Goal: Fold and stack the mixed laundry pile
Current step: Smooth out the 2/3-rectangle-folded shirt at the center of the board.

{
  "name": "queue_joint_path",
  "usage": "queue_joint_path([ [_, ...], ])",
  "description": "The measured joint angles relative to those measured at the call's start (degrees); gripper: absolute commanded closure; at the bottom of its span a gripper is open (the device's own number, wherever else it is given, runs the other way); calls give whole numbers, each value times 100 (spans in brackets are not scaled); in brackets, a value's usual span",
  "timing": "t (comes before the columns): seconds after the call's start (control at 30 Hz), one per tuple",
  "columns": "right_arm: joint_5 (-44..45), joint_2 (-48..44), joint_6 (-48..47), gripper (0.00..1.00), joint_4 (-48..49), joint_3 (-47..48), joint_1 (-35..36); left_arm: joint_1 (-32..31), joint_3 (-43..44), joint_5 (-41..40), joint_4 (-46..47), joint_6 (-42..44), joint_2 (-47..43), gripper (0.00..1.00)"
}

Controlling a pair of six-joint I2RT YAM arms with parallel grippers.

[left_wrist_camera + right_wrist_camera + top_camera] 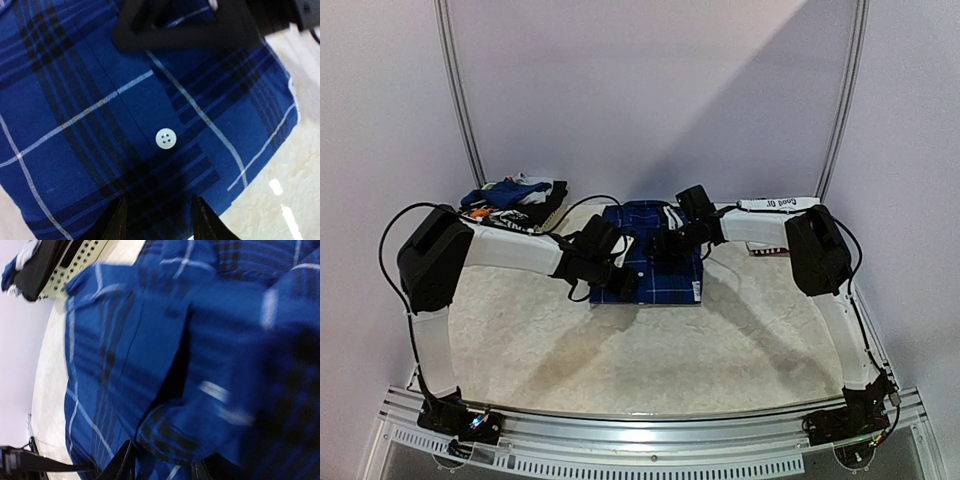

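The blue-and-black plaid shirt point(655, 262) lies flat at the middle of the table. In the left wrist view it point(100, 125) fills the frame, with a white button point(166, 138). My left gripper point(625, 278) hovers over its near left part, jaws partly shut. My right gripper point(667, 245) is over the shirt's middle. In the right wrist view a raised, bunched fold of the shirt point(190, 425) sits between the jaws of the right gripper point(160, 470), which are partly open. The rest of the laundry pile point(515, 198) sits at the back left.
A white slatted basket point(80, 260) stands under the pile at the back left. A white piece with dark lettering point(775, 205) and a small flat object point(760, 250) lie at the back right. The right arm's black gripper point(200, 25) shows close ahead in the left wrist view.
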Motion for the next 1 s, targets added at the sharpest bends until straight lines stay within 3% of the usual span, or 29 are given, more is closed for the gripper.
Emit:
queue_joint_path([
  [0.3,-142,444,291,60,315,597,-304,-42,-72,-2,101,-44,96,56],
  [0.67,-573,1248,1281,58,1456,1576,-520,-122,-264,-4,271,-90,101,56],
  [0.83,-772,1567,1838,54,1794,1967,-717,-140,-348,-2,308,-103,83,49],
  [1.0,-765,1510,1814,50,1670,2138,-953,-153,-345,-31,81,-31,-111,39],
])
